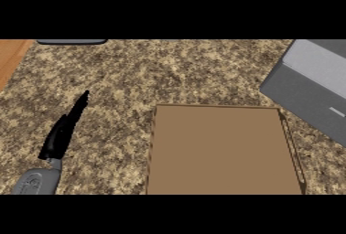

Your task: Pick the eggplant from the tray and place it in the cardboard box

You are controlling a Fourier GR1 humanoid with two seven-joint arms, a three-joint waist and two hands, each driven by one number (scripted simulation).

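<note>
Speckled beige granite counter (169, 73), wooden strip at upper left (12, 55), grey appliance at right (310, 87)

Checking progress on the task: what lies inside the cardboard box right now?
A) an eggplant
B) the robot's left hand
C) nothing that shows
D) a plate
C: the box shows only its bare brown floor, as far as the view reaches, with nothing lying on it.

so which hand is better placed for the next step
Left, probably: only the left hand shows, closed, just left of the cardboard box. The right hand and eggplant are out of view.
</note>
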